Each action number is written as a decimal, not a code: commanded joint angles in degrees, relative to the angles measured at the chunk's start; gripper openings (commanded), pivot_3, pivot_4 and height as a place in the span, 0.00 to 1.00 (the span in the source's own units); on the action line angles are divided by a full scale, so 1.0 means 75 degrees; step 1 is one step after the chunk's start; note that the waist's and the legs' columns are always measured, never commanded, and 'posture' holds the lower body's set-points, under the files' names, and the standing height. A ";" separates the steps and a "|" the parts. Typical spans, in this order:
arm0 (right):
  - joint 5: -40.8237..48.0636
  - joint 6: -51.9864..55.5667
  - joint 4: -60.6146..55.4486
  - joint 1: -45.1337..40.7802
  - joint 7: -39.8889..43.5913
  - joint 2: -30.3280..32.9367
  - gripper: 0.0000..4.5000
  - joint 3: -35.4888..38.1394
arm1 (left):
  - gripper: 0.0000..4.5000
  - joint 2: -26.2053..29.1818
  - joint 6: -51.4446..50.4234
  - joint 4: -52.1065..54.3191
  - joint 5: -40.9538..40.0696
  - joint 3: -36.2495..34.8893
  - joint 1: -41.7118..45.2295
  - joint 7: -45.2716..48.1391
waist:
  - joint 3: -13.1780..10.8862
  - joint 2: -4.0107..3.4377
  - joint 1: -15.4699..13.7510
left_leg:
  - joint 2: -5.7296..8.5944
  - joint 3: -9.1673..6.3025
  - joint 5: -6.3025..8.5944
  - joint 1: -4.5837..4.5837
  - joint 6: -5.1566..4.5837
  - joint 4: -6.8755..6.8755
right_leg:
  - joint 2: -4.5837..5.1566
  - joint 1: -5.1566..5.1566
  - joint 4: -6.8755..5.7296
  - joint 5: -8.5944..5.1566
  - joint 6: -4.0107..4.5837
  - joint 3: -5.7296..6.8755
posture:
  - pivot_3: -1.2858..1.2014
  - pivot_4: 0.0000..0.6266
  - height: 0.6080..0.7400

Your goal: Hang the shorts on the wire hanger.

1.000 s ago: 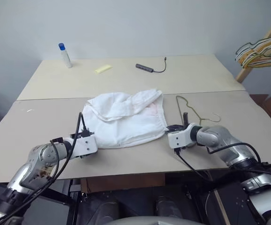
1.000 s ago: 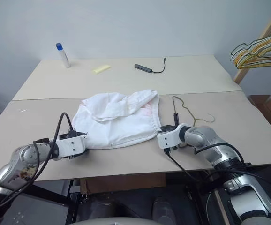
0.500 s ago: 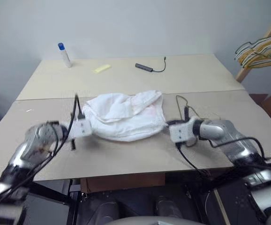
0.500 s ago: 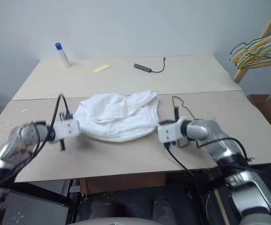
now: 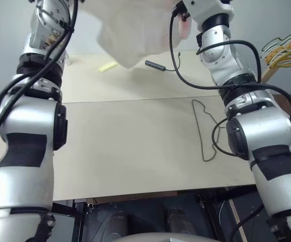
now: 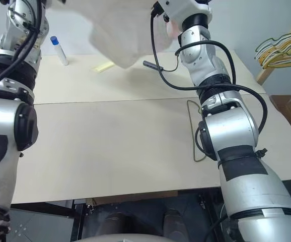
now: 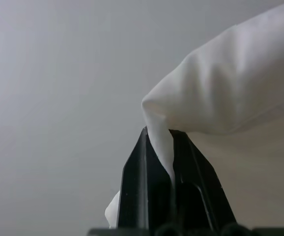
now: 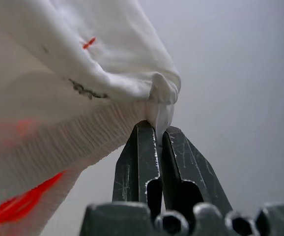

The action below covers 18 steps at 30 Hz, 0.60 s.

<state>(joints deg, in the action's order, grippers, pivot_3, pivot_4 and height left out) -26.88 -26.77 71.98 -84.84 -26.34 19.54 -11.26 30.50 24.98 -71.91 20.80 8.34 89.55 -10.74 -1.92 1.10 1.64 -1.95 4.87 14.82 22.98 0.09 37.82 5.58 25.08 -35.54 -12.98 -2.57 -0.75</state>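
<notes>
Both arms are now swinging high above the desk [image 5: 135, 146], and you are lifting the shorts [image 5: 135, 30] clear of the spot where they were lying bunched a second ago. Your left gripper [image 7: 159, 142] is pinching one corner of the white fabric between clenched fingers, while your right gripper [image 8: 156, 132] is clamping the gathered elastic waistband, so the garment is hanging spread between them in the air. That is leaving the wire hanger [image 5: 204, 132] lying flat and untouched on the desk beside your right arm, so laying the shorts back down spread on the desk is likely coming next. No brand, label or readable writing is showing anywhere.
</notes>
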 commanded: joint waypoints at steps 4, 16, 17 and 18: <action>-0.0047 -0.1325 0.0138 0.1451 0.2457 0.0546 0.00 -0.0483 | 0.00 0.0056 0.2160 0.0786 -0.0693 0.0099 -0.2075 0.3194 | 0.0011 -0.0006 0.0207 | -0.0002 0.0001 -0.0006 -0.0124 -0.0012 0.0008 | -0.0003 -0.0186 0.0069 0.0004 -0.0023 0.0019 | 0.52 0.00 1.00; -0.0857 -0.4073 -0.0574 0.3680 0.5842 0.1796 0.00 -0.1883 | 0.00 0.3688 -0.2288 1.0565 -0.4061 -0.0353 -1.0447 0.9334 | 0.0012 -0.0010 0.1100 | -0.0025 -0.0066 -0.0002 -0.0115 -0.0062 0.0041 | -0.0015 -0.0118 -0.0023 0.0037 -0.0032 -0.0074 | 0.53 0.00 1.00; -0.1025 -0.4203 -0.0669 0.3785 0.5798 0.1909 0.00 -0.2020 | 0.00 0.4048 -0.2500 1.0902 -0.4187 -0.0520 -1.0840 0.9555 | 0.0011 -0.0009 0.1080 | -0.0018 -0.0066 0.0027 -0.0139 -0.0113 0.0041 | -0.0010 -0.0139 -0.0032 0.0035 -0.0031 -0.0078 | 0.53 0.00 1.00; -0.1188 -0.4333 -0.0814 0.3931 0.5718 0.2034 0.00 -0.2131 | 0.00 0.4406 -0.2642 1.1243 -0.4340 -0.0756 -1.1294 0.9819 | 0.0012 -0.0009 0.1063 | -0.0014 -0.0064 0.0035 -0.0153 -0.0127 0.0043 | -0.0005 -0.0145 -0.0037 0.0034 -0.0031 -0.0082 | 0.53 0.00 1.00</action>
<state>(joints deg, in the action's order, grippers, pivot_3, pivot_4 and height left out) -34.38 -56.56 68.64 -55.45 17.59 33.44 -26.54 61.38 7.45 7.78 -9.31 5.60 6.74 59.85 -1.83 1.04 9.61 -2.03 4.43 15.10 21.67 -0.90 38.22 5.54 23.93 -35.78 -12.73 -2.79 -1.43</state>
